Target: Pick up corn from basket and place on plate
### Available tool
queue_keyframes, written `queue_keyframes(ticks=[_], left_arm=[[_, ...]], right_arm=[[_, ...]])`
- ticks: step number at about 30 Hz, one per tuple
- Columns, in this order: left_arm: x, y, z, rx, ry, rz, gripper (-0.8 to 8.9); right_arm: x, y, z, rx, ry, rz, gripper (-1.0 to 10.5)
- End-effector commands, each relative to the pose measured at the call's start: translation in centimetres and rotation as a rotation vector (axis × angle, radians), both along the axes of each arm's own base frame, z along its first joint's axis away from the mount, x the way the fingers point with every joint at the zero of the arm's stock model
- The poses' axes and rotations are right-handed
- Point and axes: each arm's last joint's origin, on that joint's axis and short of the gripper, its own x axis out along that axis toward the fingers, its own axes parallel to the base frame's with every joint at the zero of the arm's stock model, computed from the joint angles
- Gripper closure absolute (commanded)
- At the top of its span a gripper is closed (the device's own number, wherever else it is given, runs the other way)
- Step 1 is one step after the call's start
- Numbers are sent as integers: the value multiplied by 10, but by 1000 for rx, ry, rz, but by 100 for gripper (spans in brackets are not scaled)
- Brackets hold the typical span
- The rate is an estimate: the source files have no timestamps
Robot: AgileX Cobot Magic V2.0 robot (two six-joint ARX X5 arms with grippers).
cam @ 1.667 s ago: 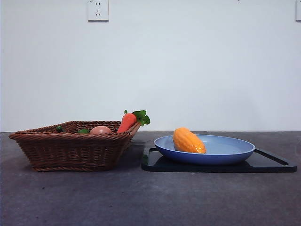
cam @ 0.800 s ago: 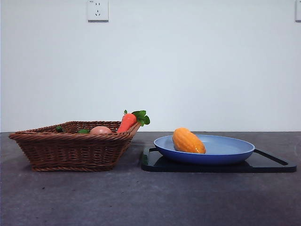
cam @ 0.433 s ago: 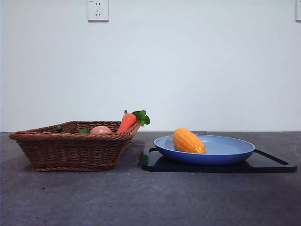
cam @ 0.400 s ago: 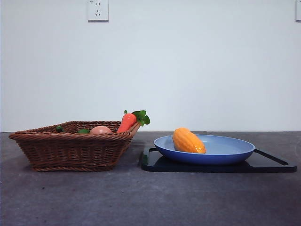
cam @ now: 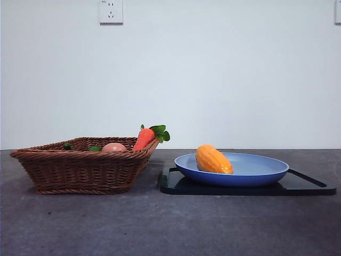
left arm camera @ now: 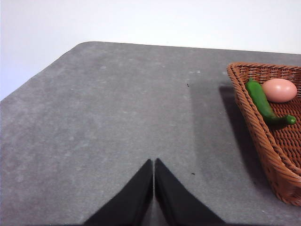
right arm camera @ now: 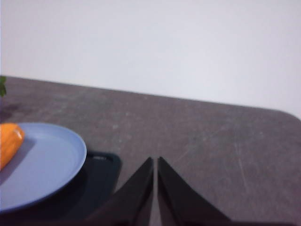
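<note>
Frontally, the corn [cam: 213, 159] lies on its side in the blue plate [cam: 266, 172], which sits on a black tray [cam: 309, 185] beside the wicker basket [cam: 80, 169] holding a carrot [cam: 144, 138] and a pinkish egg [cam: 113, 147]. From the left wrist, the left gripper [left arm camera: 154, 162] hangs over bare table [left arm camera: 108, 122] with its jaws pressed together, near the basket's corner, where a green pepper [left arm camera: 261, 100] touches the egg. From the right wrist, the right gripper [right arm camera: 155, 161] is likewise closed and empty, just beside the plate's rim, with the corn's end at the frame edge.

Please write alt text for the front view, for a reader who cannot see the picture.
A yellow-orange corn cob lies on a blue plate, which sits on a black tray on a grey table. Beside it stands a brown wicker basket holding a carrot and an egg.
</note>
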Motion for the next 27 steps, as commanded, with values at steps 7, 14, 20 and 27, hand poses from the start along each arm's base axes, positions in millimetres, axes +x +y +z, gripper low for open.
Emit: queue_keyframes(ticks=[7,14,20,27], left_arm=[[1,0,-9,-10,34,3,806],[1,0,-9,-10,34,3,806],[1,0,-9,-10,34,3,806],[1,0,-9,-10,34,3,806]], right_arm=[[0,0,-8,23,70,-5,945],[0,0,-8,23,68,-5,945],[0,0,-8,23,68,-5,945],[0,0,-8,23,68,-5,945]])
